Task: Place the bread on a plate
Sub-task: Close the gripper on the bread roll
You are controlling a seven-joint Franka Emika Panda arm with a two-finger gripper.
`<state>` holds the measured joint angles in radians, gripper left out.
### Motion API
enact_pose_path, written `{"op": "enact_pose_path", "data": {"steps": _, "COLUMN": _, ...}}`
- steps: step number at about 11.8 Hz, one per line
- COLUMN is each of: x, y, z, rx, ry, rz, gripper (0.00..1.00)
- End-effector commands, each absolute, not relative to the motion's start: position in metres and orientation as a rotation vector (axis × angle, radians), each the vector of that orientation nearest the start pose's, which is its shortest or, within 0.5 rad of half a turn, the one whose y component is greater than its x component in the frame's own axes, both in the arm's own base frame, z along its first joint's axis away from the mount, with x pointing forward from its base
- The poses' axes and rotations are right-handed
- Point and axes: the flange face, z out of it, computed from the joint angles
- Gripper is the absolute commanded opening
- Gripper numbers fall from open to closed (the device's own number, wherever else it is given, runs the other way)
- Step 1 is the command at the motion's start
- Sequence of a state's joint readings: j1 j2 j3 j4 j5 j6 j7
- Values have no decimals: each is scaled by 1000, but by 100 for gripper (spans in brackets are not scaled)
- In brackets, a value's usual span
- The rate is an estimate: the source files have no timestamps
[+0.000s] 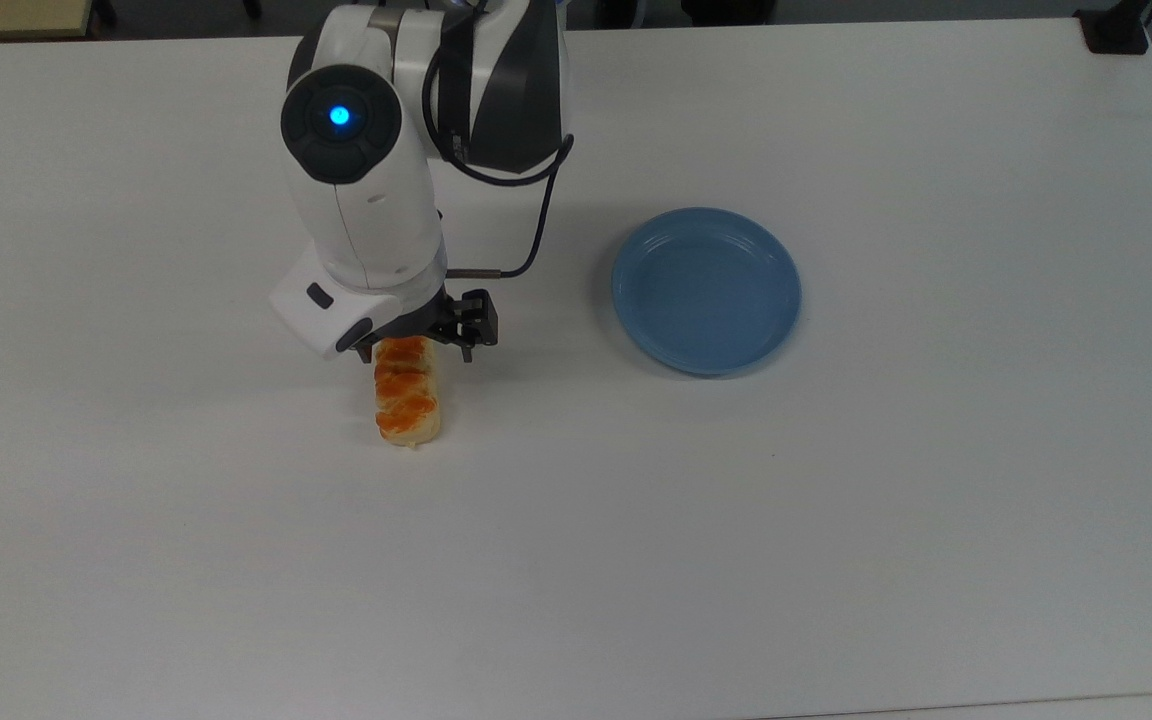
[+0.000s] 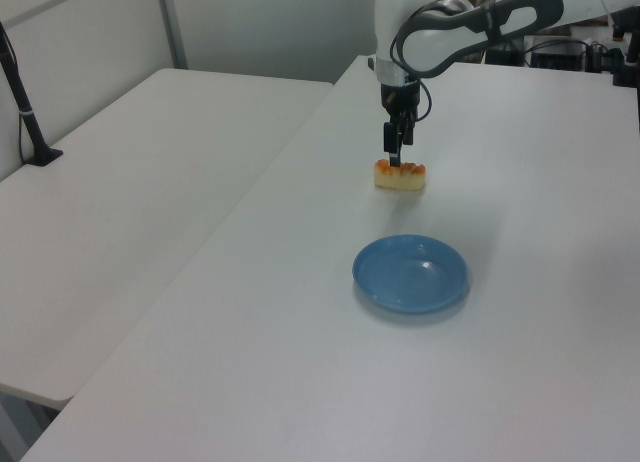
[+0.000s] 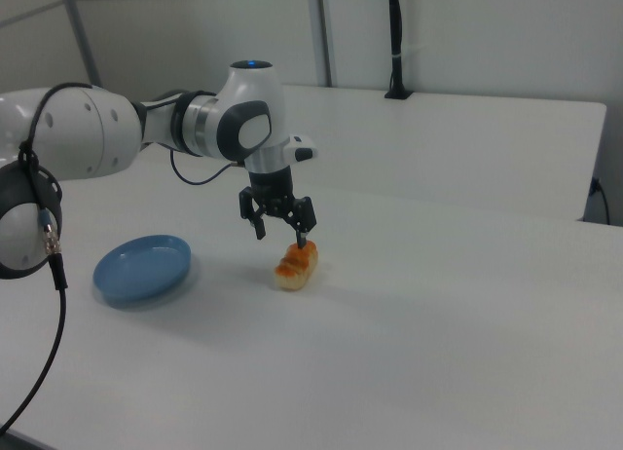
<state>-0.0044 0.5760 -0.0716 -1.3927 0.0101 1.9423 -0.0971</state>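
One hand (image 3: 281,238) open over bread (image 3: 296,264) | plate (image 3: 142,268) apart

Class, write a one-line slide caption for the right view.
Franka arm's open gripper poised above one end of the bread on a white table, with the empty blue plate at the right view's left.
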Motion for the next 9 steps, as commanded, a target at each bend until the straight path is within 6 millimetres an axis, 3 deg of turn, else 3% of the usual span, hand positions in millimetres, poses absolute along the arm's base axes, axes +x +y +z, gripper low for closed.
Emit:
{"op": "enact_pose_path", "data": {"steps": 1, "x": 714, "y": -47, "z": 355, "rx": -3209, "ry": -91, "rz": 50, "gripper": 100}}
{"op": "enact_pose_path", "data": {"steps": 6, "x": 717, "y": -56, "z": 320, "rx": -3232, "ry": -86, "rz": 47, "gripper": 99}}
{"op": "enact_pose_path", "data": {"steps": 8, "x": 719, "y": -55, "z": 320, "rx": -3234, "ry": -69, "rz": 28, "gripper": 72}}
{"op": "enact_pose_path", "data": {"steps": 9, "x": 719, "y": -55, "z": 322, "rx": -3227, "ry": -51, "rz": 24, "gripper": 67}}
